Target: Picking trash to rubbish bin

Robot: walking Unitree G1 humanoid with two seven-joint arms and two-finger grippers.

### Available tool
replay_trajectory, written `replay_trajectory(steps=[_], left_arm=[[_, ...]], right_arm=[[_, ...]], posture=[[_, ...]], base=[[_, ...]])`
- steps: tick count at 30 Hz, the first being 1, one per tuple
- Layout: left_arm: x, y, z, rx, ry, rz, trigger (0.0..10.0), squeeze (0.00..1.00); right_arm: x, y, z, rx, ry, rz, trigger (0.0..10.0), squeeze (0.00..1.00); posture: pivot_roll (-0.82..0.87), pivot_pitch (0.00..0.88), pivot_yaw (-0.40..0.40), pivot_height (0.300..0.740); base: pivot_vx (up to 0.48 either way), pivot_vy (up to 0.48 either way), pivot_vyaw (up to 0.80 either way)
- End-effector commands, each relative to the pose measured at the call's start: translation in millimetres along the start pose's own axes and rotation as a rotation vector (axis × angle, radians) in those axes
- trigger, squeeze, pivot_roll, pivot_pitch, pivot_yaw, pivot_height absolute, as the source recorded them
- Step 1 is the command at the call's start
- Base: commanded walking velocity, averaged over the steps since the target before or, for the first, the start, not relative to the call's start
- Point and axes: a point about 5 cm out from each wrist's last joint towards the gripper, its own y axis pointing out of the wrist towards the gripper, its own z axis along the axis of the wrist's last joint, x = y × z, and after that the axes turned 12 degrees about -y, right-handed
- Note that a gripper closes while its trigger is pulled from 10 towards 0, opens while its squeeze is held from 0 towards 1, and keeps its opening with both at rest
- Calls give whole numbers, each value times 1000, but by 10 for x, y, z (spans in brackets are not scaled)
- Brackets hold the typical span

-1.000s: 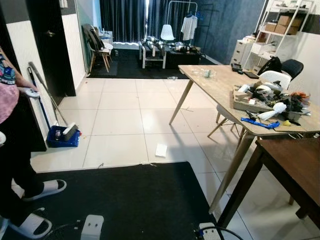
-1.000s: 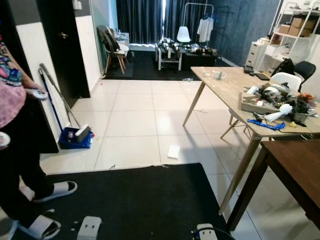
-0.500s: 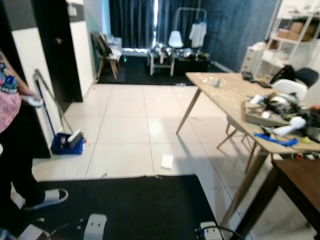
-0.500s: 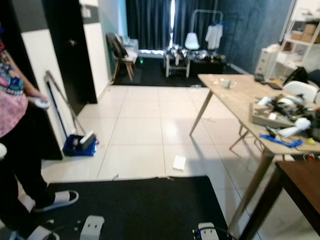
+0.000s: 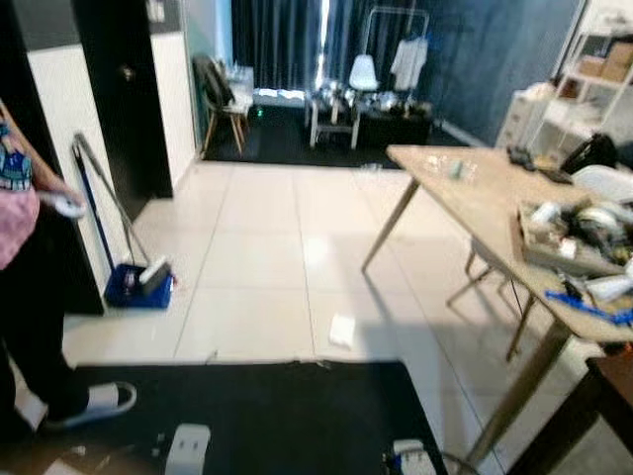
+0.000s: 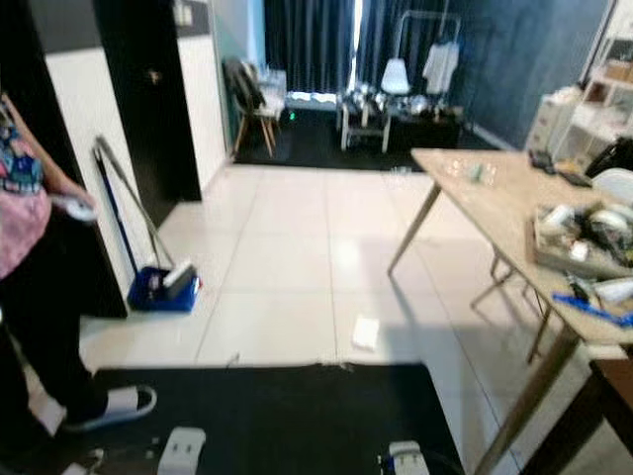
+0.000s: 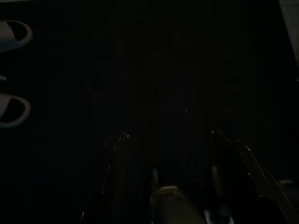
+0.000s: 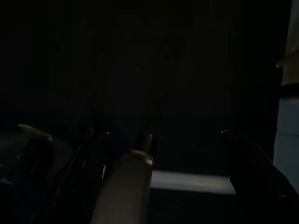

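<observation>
Trash, a small white scrap of paper (image 5: 342, 331), lies untouched on the white tiled floor (image 5: 257, 257) just past the edge of the black rug (image 6: 267, 416) in the head views, with a person (image 6: 35, 297) standing at the left and no bin to be made out, so the task looks barely begun. In the dark left wrist view the left end effector (image 7: 170, 140) hangs over the rug with fingers apart and apparently empty. In the equally dim right wrist view the right end effector (image 8: 163, 140) seems likewise spread and holding nothing.

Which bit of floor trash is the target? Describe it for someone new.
Start at the black rug in front of the robot. Just past its far edge, on the white tiles left of the wooden table, lies a small white scrap of paper, the lone flat piece there.
</observation>
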Motion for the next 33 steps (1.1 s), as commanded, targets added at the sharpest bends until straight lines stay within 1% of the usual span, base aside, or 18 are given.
replay_trajectory(steps=[1,9,19,33], left_arm=[[-3,-10,-34,-10,-1,-1,10000,0],[-10,-14,-38,-10,2,0,10000,0],[-7,-5,-12,-8,5,-2,10000,0],[-5,2,0,-11,10,-3,10000,0]], right_arm=[[-46,4,-33,-12,1,12,10000,0],[-56,4,-40,-12,6,11,10000,0],[-45,0,-13,19,-4,29,10000,0],[-46,1,-14,15,-3,30,10000,0]], posture=[[73,0,-62,740],[72,0,-61,740],[73,0,-58,740],[76,0,-60,740]], base=[[345,0,0],[344,0,0],[344,0,0],[343,0,0]])
